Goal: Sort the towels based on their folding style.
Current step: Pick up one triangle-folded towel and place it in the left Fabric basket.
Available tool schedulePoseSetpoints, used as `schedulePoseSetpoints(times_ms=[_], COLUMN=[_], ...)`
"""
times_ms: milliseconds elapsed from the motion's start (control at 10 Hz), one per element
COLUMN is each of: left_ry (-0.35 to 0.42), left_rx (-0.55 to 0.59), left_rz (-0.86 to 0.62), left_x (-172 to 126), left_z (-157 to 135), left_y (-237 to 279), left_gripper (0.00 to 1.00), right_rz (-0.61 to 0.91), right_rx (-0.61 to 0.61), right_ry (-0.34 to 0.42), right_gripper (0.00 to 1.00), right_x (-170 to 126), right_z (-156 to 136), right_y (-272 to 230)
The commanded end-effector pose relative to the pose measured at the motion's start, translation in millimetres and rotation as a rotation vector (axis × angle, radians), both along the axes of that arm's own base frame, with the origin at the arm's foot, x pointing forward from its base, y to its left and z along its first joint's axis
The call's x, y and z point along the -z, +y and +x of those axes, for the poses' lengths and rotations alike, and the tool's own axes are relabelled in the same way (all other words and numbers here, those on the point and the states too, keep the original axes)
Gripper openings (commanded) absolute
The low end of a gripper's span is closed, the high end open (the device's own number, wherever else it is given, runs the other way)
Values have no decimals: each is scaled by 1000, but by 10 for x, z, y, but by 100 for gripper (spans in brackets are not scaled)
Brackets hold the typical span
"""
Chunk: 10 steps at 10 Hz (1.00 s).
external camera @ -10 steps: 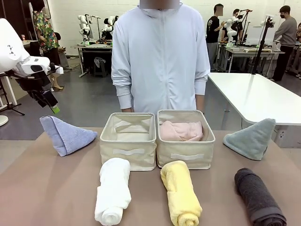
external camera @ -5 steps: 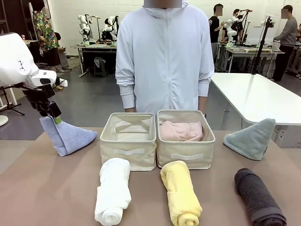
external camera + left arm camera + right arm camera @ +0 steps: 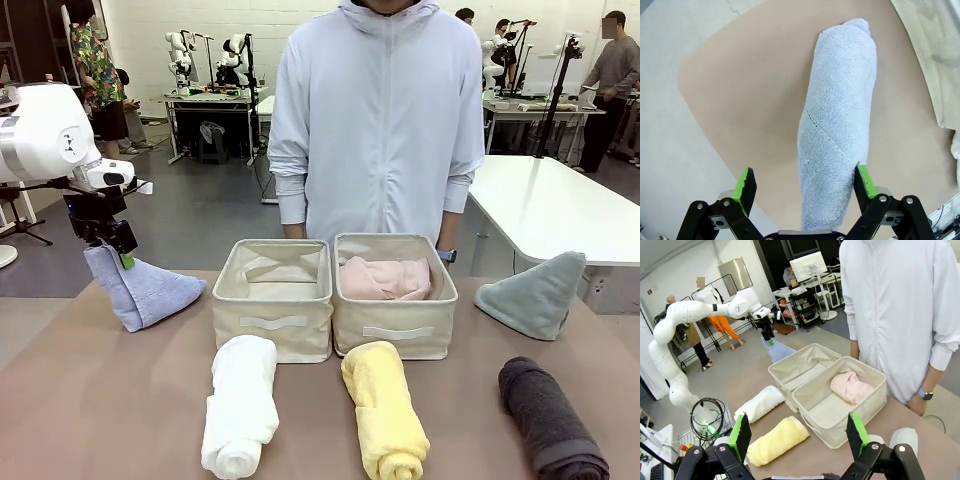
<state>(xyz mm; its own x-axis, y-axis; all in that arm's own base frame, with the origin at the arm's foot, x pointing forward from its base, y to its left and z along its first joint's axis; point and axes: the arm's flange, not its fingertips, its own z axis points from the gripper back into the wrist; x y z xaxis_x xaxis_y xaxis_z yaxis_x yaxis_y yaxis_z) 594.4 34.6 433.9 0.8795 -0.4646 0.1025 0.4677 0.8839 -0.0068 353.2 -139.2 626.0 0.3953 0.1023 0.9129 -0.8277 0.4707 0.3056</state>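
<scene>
Towel sorting at a shared table: the left gripper (image 3: 805, 182) hangs over the tip of the blue cone (image 3: 840, 125) with its jaws spread wide and nothing clamped. The towel's peak stands between the two green pads. One pad (image 3: 863, 180) sits right at the cloth's edge and the other stands clear of it, while the rest of the cone runs away from the fingertips across the table (image 3: 755, 100).

Off to this gripper's side, in the front view, come first one basket (image 3: 272, 322) and then the other basket (image 3: 395, 332). The grey-green cone (image 3: 535, 293) and the dark roll (image 3: 550, 418) lie well apart from it, past both.

The right gripper (image 3: 799, 432) is held high above the table, fingers apart and empty. Just beyond its fingertips lies the yellow roll (image 3: 777, 440), with the white roll (image 3: 760, 404) farther out on the same side. Ahead of its fingers, the pink roll (image 3: 852, 387) rests inside the other basket, close to a person (image 3: 900, 315) standing at the far edge.
</scene>
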Motion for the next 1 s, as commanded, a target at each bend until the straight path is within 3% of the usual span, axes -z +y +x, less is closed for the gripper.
schedulePoseSetpoints(times_ms=[0,100,200,300,400,500,900], left_ry=[28,35,39,38,40,41,48], left_rx=[-22,-11,-9,-10,-12,-12,-5], left_rz=[37,44,44,38,38,38,39], left_x=[-36,-25,-35,-47,-53,-56,-64], left_z=[88,87,83,76,76,73,67], left_y=[-6,-3,1,4,6,10,10], left_gripper=[100,40,40,0,36,0,0], right_rz=[24,24,24,24,24,24,24], right_rx=[-9,-9,-9,-9,-9,-9,-9], right_ry=[-27,-27,-27,-27,-27,-27,-27], right_gripper=[100,100,100,100,100,100,100], right_x=[-8,-8,-8,-8,-8,-8,-8], right_z=[25,25,25,25,25,25,25], right_y=[8,8,8,8,8,8,8])
